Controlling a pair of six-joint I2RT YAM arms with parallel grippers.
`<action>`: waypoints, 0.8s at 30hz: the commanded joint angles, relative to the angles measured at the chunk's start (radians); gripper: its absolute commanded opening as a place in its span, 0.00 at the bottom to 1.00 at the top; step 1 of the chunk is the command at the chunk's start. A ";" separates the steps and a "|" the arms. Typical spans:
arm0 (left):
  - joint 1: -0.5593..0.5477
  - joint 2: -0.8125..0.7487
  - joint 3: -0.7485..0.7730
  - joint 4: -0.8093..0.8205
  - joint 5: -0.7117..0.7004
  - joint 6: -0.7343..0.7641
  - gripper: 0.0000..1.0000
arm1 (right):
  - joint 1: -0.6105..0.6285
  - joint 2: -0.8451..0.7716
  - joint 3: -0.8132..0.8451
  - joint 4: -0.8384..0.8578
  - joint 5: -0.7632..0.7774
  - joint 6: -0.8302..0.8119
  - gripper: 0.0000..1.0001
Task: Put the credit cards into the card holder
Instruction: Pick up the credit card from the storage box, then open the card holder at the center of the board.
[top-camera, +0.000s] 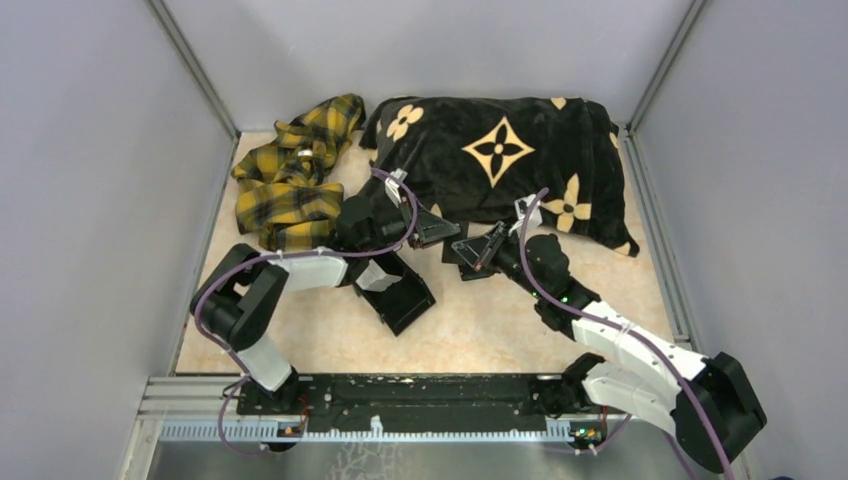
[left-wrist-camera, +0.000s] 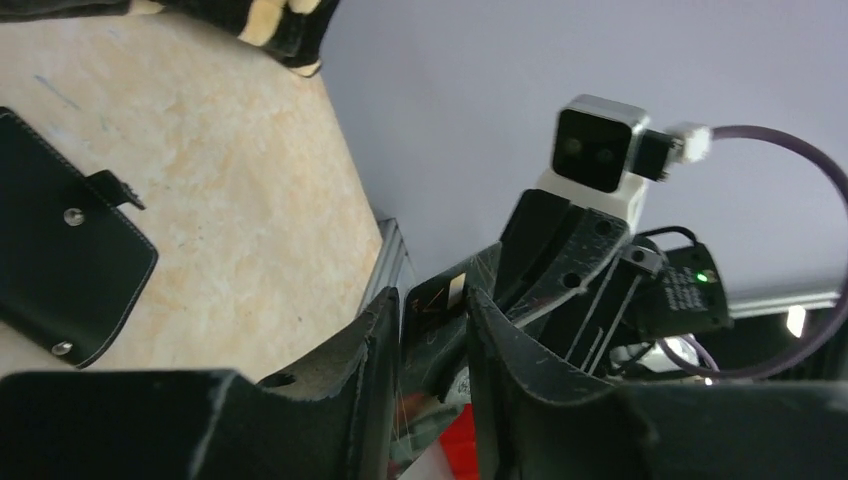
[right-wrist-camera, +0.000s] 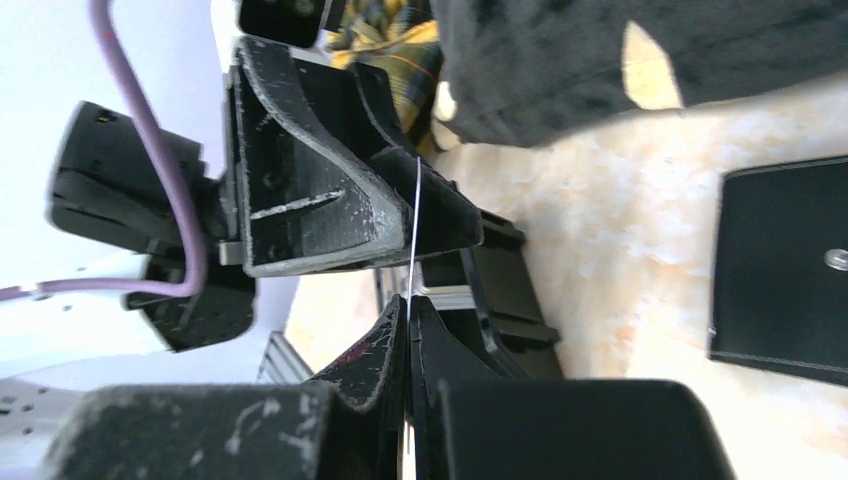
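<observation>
- One card (right-wrist-camera: 413, 235) is hanging edge-on in the air above the table (top-camera: 500, 330), between the two grippers that are meeting near the middle
- The right gripper (right-wrist-camera: 408, 320) is pinching one edge of the card, its jaws pressed flat together on it
- The left gripper (left-wrist-camera: 432, 320) is standing with its jaws parted around the card's other end, with a gap showing, so it is not clamping anything
- Judging by this, a handover is going on, with the card passing to the right arm
- The holder (right-wrist-camera: 785, 270) is lying flat on the table, black side up, at 2 o'clock from the tray (top-camera: 405, 300) and just under the meeting grippers; whether its pockets are lying open is not showing
- The next move is calling for the left gripper to be backing straight off without dragging the card
- The right arm is then needing to tilt the card and slide it edge-first into a pocket, while the loose holder is likely to be shifting unless pinned
</observation>
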 joint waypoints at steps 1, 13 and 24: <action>-0.008 -0.073 0.056 -0.350 -0.154 0.156 0.37 | -0.010 -0.071 0.154 -0.265 0.069 -0.143 0.00; -0.129 -0.037 0.261 -0.933 -0.536 0.344 0.22 | -0.011 0.136 0.429 -0.732 0.250 -0.410 0.00; -0.212 0.071 0.290 -0.998 -0.706 0.245 0.11 | -0.011 0.279 0.477 -0.787 0.313 -0.504 0.00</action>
